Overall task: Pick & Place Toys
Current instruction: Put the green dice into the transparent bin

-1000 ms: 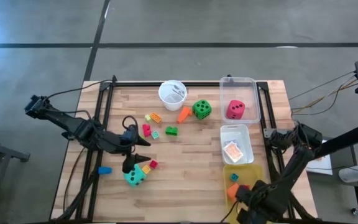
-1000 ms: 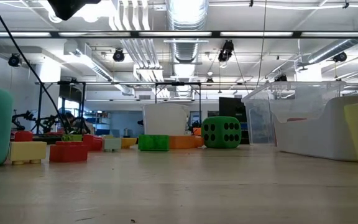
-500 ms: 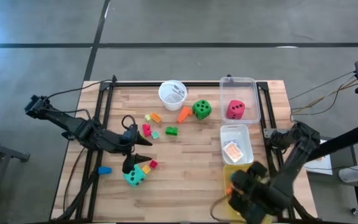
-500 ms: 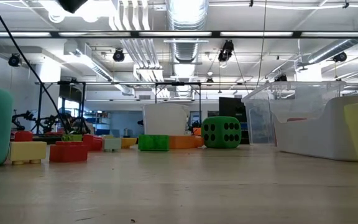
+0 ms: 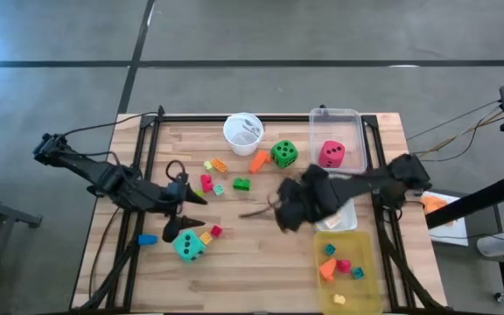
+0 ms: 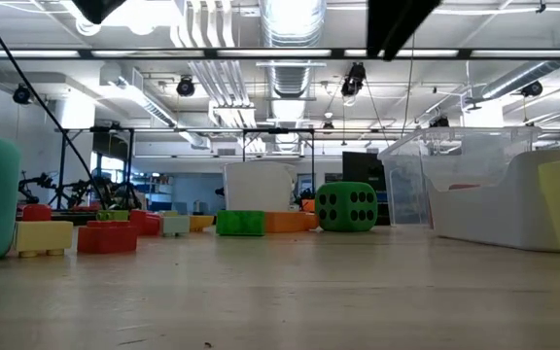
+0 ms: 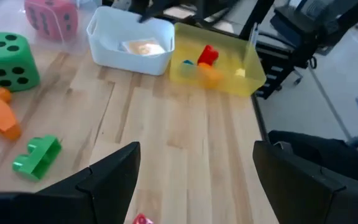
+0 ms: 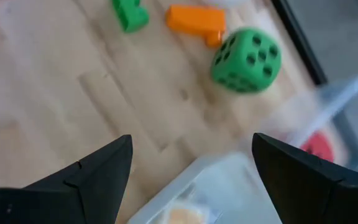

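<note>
The green die (image 5: 283, 154) rests on the table near the far middle and also shows in the right wrist view (image 8: 246, 60). The red-pink die (image 5: 332, 154) lies in the clear bin (image 5: 357, 118). The teal die (image 5: 189, 247) rests near the front left. Small blocks lie between them: orange (image 5: 259, 161), green (image 5: 241, 184), pink (image 5: 206, 182), blue (image 5: 148, 239). My left gripper (image 5: 189, 214) is open and empty, just far-side of the teal die. My right gripper (image 5: 285, 208) is open and empty, blurred, above the table's middle.
The white cup (image 5: 242, 131) stands at the far middle. The white bin (image 5: 350, 219) with a card pack is partly under my right arm. The yellow bin (image 5: 367, 271) at the near right holds several blocks. Bare wood lies at the near middle.
My right arm has swung from over the yellow bin at the near right corner toward the table's middle, leftward and farther from the near edge, uncovering the yellow bin. Its gripper now looks down on the green die and the orange block.
</note>
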You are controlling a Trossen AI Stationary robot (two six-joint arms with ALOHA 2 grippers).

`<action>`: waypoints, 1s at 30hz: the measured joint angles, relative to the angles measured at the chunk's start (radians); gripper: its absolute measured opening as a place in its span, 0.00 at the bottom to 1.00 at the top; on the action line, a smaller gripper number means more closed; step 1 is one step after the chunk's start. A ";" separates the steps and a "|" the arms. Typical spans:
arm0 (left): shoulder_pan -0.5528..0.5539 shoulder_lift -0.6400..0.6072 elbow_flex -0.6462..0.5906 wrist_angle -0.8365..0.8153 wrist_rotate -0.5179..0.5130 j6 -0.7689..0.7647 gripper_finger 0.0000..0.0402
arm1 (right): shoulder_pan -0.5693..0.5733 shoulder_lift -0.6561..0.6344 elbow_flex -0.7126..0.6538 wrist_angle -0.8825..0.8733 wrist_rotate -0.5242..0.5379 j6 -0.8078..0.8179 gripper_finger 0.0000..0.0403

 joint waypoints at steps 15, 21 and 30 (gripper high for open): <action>0.000 -0.010 0.000 -0.111 0.001 -0.027 0.78 | -0.352 0.018 -0.040 0.332 -0.024 -0.126 0.81; 0.000 -0.013 0.000 -0.112 0.005 -0.027 0.78 | -0.414 0.083 -0.042 0.335 -0.043 -0.129 0.81; 0.000 -0.014 0.000 -0.112 0.005 -0.043 0.78 | -0.455 0.229 -0.042 0.325 -0.015 -0.175 0.81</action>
